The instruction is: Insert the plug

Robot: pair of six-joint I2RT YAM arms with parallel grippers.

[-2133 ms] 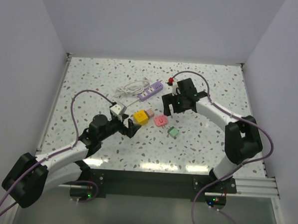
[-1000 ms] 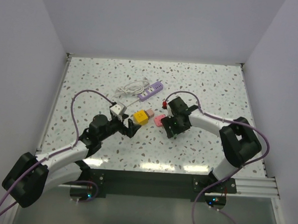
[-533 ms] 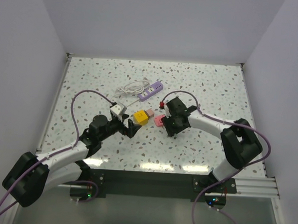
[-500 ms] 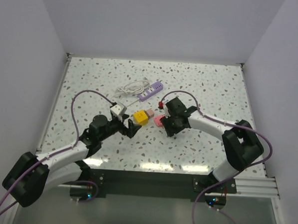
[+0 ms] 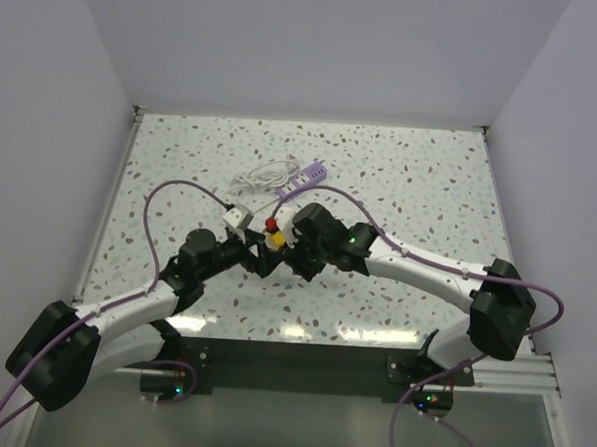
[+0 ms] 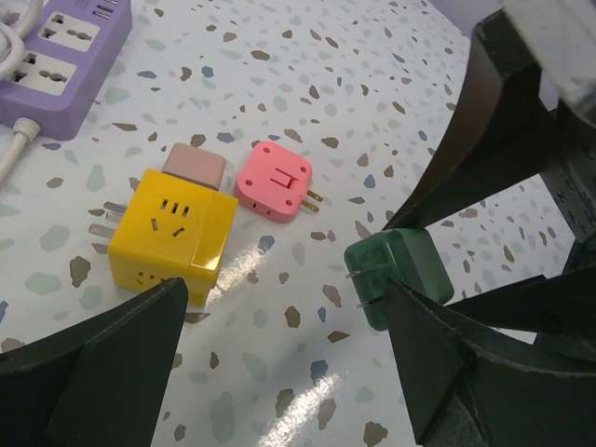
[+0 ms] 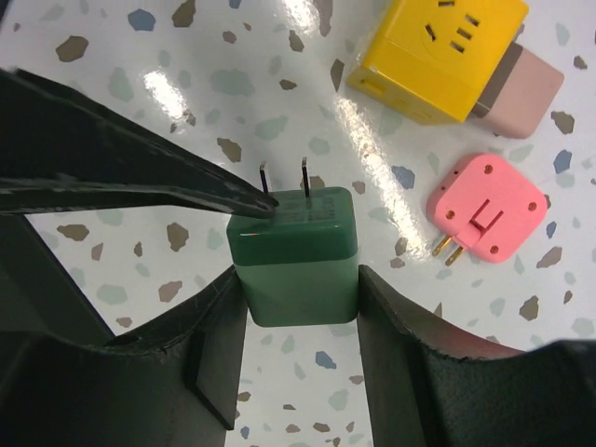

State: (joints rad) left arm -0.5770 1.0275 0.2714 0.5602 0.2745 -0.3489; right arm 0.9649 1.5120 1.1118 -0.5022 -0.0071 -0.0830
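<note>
My right gripper (image 7: 298, 291) is shut on a green two-prong plug (image 7: 296, 251), its prongs pointing away from the wrist. In the left wrist view the same green plug (image 6: 405, 275) hangs at the right, above the speckled table. My left gripper (image 6: 289, 372) stands open close by, with only bare table between its fingers. One of its fingers (image 7: 121, 177) reaches up to the plug's prongs; I cannot tell if they touch. From above, both grippers meet mid-table, the left gripper (image 5: 260, 254) beside the right gripper (image 5: 299, 256), and the plug is hidden.
A yellow cube adapter (image 6: 172, 228) with a tan block plugged into its back lies near a pink plug (image 6: 277, 181). A purple power strip (image 5: 303, 180) with a coiled white cable (image 5: 263, 177) lies farther back. Walls enclose the table on three sides.
My right gripper closed on the green plug and carried it left across the table to the left gripper. The left arm stayed put; its jaws narrowed slightly.
</note>
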